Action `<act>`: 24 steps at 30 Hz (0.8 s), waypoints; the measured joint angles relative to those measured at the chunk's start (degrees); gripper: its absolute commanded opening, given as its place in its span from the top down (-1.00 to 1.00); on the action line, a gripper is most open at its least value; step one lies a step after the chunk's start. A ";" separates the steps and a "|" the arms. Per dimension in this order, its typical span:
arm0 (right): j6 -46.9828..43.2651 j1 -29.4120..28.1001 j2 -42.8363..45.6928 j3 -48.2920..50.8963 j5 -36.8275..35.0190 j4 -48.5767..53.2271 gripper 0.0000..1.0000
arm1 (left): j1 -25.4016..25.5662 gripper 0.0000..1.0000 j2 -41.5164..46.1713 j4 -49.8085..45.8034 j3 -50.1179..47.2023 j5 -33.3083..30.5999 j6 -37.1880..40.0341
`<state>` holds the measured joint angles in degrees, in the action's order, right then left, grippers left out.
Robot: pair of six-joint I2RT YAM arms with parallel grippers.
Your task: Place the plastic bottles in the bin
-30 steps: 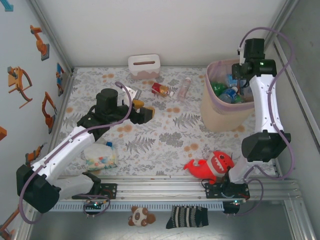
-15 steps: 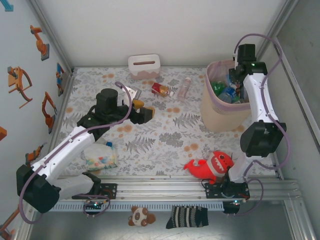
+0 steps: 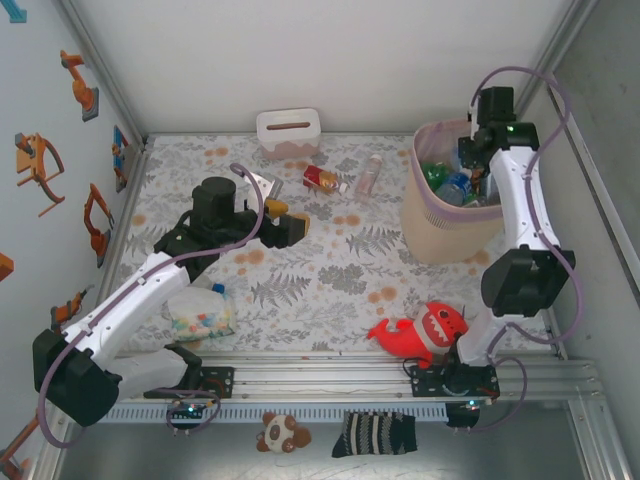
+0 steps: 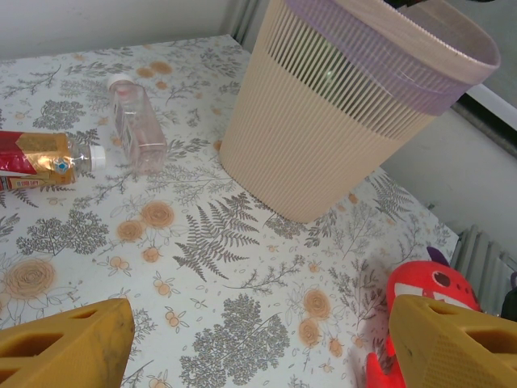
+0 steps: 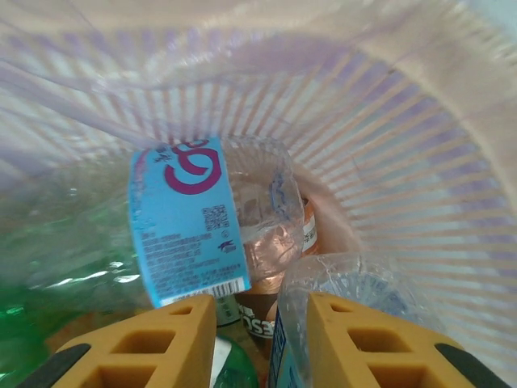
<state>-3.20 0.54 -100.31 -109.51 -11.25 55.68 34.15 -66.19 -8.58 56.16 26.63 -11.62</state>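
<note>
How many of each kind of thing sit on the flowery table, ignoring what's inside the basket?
Red-labelled plastic bottle and clear pinkish plastic bottle: 2
Red plush shark: 1
Clear bag of pastel bits: 1
White slotted box: 1
Cream ribbed plastic bin: 1
Total: 6

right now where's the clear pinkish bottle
The clear pinkish bottle lies on the far side of the table in the top view, between the red-labelled bottle and the bin.

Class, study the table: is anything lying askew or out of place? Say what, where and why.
A red-labelled bottle and a clear pinkish bottle lie on their sides on the table, left of the bin. Other bottles are inside it, so these two look stray.
</note>
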 measured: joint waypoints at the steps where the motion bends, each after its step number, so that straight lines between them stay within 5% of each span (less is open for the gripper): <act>1: 0.15 -0.07 0.68 -0.39 0.76 0.22 0.28 | 0.00 -0.64 0.00 -0.02 0.00 -0.02 0.00; 14: 4.17 -10.60 5.40 -8.15 9.35 1.14 0.24 | 0.00 -0.64 -0.02 -2.40 -0.02 -5.75 -2.56; 24: 10.78 -22.01 0.13 -12.26 5.14 -0.50 0.15 | 0.00 -0.64 -0.81 -3.65 -0.35 -8.96 -6.03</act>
<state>7.57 -21.47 -100.18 -121.78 -6.11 55.18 34.15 -67.00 -12.23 55.81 17.67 -17.65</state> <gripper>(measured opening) 0.409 0.818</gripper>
